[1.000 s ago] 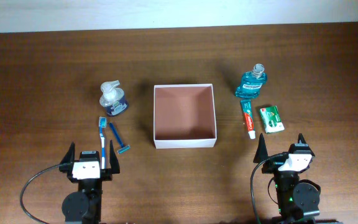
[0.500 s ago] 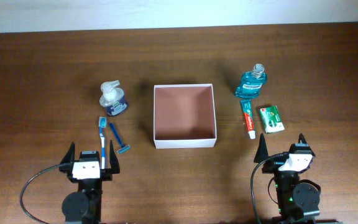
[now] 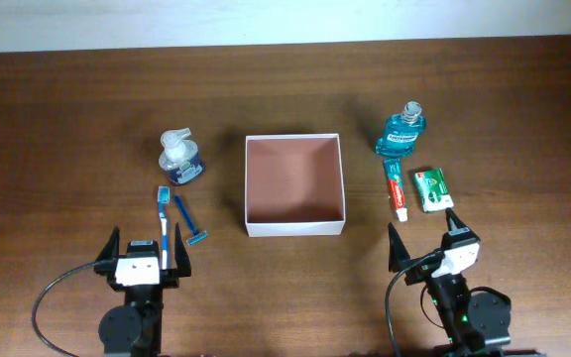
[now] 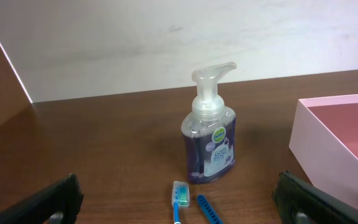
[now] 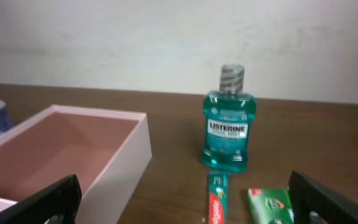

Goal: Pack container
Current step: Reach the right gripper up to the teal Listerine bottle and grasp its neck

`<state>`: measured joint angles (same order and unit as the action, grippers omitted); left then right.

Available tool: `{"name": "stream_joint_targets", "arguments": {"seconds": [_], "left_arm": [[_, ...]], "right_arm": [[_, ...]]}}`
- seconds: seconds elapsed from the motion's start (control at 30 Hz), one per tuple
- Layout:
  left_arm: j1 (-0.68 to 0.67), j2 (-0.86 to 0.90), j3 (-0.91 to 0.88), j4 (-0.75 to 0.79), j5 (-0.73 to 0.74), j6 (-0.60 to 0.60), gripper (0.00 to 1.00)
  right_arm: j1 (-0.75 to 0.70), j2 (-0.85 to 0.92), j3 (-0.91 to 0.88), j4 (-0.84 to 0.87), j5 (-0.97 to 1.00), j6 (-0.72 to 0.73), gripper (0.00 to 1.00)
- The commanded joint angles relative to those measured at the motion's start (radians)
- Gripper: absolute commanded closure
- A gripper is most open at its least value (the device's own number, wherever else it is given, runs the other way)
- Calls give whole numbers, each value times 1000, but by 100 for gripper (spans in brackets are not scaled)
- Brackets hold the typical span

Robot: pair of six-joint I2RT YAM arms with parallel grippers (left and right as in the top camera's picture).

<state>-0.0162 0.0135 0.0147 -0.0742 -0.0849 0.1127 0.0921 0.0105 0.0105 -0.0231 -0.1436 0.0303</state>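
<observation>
Here, the left claw and right claw both gaped empty, the open white container lying ahead between them; reaching for the toothpaste just ahead of the right claw could have toppled the upright mouthwash bottle beyond it.

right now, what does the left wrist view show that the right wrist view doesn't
Only left wrist: the toothbrush, the razor and the soap pump bottle, which is at most a blurred blue edge in the right view. Only right wrist: the mouthwash bottle, toothpaste tube and green box. Both: the container and the wooden table.
</observation>
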Motion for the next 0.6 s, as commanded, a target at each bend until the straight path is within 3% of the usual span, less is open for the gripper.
{"name": "stream_joint_targets", "arguments": {"seconds": [0.0,0.23,0.57], "left_arm": [[6,-8,-6,-1,11,14,0],[6,-8,-6,-1,11,14,0],[6,-8,-6,-1,11,14,0]], "right_arm": [[-10,-6,0,64,-6,85,1],[-10,119,213,33,86,127,2],[-10,849,1087,-505,182,71,1]]}}
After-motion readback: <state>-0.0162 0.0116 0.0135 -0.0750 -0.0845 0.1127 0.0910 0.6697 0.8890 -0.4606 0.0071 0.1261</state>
